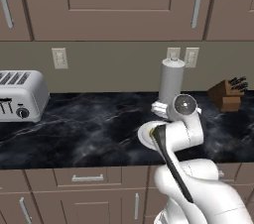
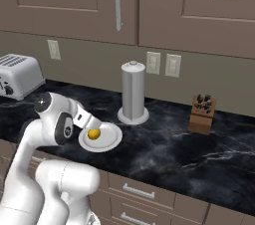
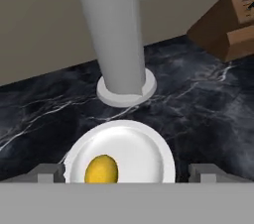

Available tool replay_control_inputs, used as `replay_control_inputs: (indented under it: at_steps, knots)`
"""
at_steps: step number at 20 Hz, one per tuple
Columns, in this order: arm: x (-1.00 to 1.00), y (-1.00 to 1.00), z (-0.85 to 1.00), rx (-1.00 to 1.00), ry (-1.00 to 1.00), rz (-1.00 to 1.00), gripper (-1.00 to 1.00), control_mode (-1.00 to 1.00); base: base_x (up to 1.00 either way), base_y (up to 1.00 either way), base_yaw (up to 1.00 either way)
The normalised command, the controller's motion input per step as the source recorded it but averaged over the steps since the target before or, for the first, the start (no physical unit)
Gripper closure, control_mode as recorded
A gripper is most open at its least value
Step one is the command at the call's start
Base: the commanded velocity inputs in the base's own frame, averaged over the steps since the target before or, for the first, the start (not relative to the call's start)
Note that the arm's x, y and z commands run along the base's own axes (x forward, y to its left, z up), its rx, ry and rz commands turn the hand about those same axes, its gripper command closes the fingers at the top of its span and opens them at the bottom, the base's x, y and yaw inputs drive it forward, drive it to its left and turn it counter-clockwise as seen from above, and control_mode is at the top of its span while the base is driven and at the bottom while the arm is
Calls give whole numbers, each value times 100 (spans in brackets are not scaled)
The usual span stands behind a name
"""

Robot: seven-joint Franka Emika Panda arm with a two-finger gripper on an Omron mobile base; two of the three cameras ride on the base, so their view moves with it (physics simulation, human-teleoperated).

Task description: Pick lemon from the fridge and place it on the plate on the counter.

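Spread jaws hover over the lemon [image 3: 101,170] resting on the plate [image 3: 144,153] near the counter [image 3: 208,119] front edge; lifting straight up looks wisest.

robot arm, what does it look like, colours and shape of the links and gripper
The arm is made of glossy white, rounded links with dark grey joint sections and round dark caps. A black strip runs along one link in the left base view. The gripper has two small, blocky grey finger tips. No cables are visible.
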Motion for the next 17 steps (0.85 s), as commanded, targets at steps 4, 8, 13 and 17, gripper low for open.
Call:
replay_control_inputs:
  at_steps: [4, 8, 13, 17]
  knots:
    - [-100, -72, 31, 10, -15, 1, -100, -100, 0, 0, 0]
    - [-100, -60, 45, 9, -18, 2, -100, -100, 0, 0, 0]
    - [-100, -49, 3, 5, -13, 0, -100, -100, 0, 0, 0]
    - [-99, -34, -3, 3, -9, 0, -100, -100, 0, 0, 0]
